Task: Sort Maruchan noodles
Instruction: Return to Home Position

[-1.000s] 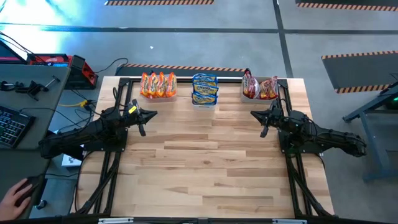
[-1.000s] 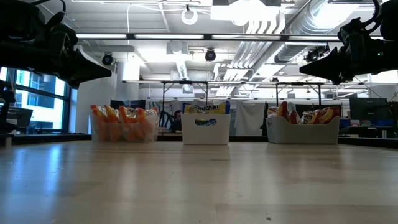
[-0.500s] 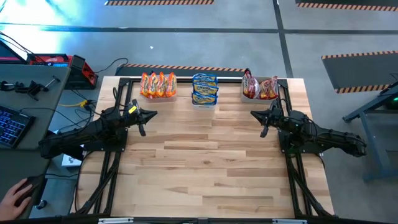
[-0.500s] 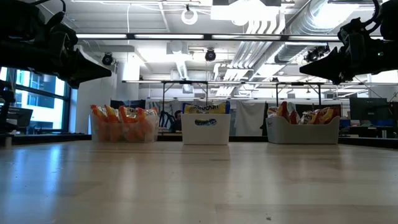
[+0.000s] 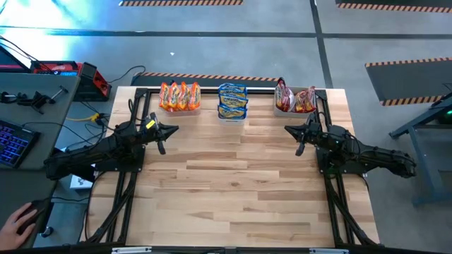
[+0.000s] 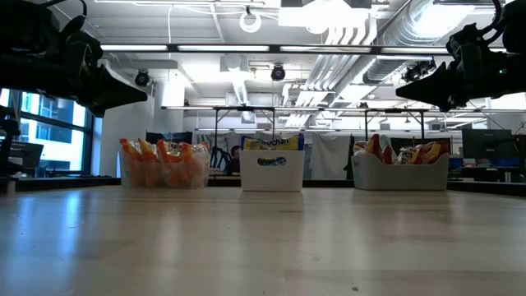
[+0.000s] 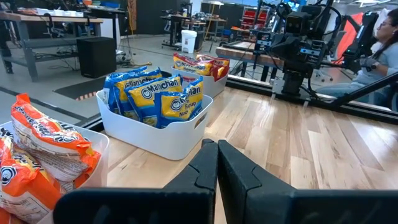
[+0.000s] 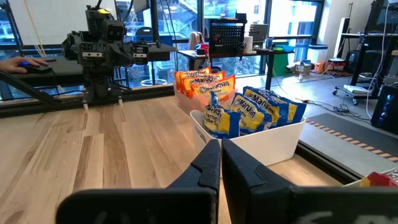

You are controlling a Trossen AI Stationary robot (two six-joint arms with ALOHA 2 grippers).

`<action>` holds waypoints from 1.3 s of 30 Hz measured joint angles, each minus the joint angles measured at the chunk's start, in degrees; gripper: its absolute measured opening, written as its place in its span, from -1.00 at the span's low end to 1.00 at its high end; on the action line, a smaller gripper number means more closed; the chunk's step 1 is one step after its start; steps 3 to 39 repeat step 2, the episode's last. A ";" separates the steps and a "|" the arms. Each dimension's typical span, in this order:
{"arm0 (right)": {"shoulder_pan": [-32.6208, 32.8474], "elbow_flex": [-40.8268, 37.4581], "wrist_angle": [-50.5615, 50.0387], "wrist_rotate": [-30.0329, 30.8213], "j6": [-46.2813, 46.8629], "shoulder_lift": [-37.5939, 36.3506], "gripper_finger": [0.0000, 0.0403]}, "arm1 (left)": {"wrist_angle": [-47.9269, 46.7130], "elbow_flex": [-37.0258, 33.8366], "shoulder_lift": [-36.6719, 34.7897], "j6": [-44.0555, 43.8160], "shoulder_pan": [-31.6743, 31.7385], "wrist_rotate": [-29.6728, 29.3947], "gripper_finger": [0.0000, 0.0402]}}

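Blue packs [image 5: 232, 101] fill the white bin [image 6: 271, 179] at the surface's [image 5: 233, 183] far edge; orange packs [image 5: 179, 96] stand left of it, red packs [image 5: 294, 100] right. The left gripper [image 5: 171, 129] and right gripper [image 5: 288, 130] hover before it, fingers [image 7: 202, 168] together.

- Left arm [image 5: 106, 150]: matte black all over, built of chunky jointed segments, with a small yellow tag [image 5: 150, 123] near the wrist.
- Right arm [image 5: 364, 156]: the same black build, with blocky housings at the joints.
- Left gripper [image 7: 217, 144]: two dark, angular fingers [image 7: 242, 177] with bevelled faces, tapering to a wedge.
- Right gripper [image 8: 221, 144]: matching dark tapered fingers [image 8: 202, 171].
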 joint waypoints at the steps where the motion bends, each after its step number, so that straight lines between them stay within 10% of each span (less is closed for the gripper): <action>1: 0.00 0.00 0.01 0.00 0.00 0.00 -1.00 | 0.02 0.00 0.00 0.00 0.00 0.00 -1.00; 39: 0.00 0.00 0.01 0.00 0.00 0.00 -1.00 | 0.00 0.00 0.00 0.00 -0.02 -0.01 -1.00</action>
